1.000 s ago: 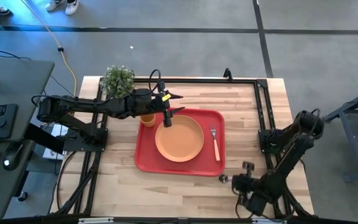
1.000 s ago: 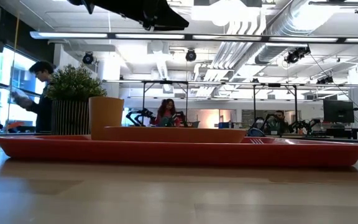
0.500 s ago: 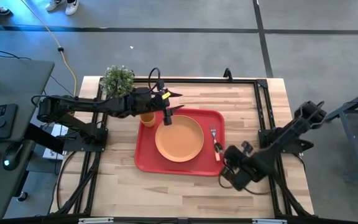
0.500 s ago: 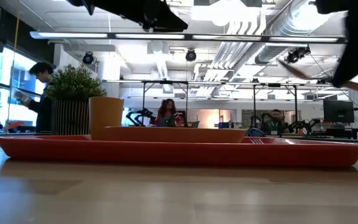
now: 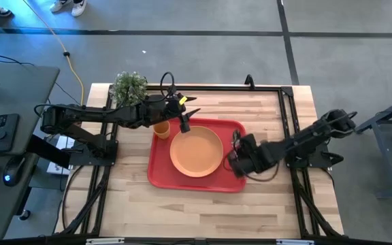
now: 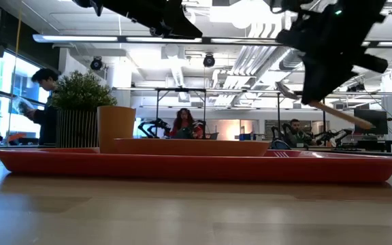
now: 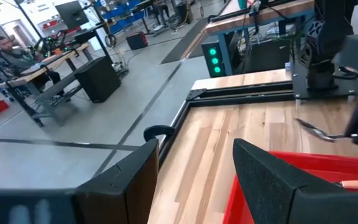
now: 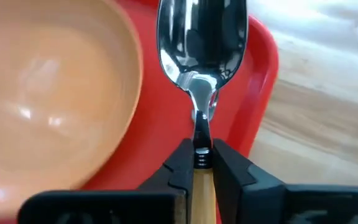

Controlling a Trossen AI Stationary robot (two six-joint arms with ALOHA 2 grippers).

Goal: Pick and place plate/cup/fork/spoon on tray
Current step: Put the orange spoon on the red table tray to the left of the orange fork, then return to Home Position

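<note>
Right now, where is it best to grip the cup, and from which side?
Likely from straight above, the fingers closing across the cup's round wall near its open rim. It stands upright at the tray's corner; the plate lies close beside it, leaving little room sideways.

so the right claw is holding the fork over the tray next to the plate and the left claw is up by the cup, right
Not quite: the right claw holds the spoon, not the fork. The right wrist view shows a rounded silver bowl ahead of its fingers, over the tray beside the plate. The rest stands: in the high view the left claw is by the cup.
</note>
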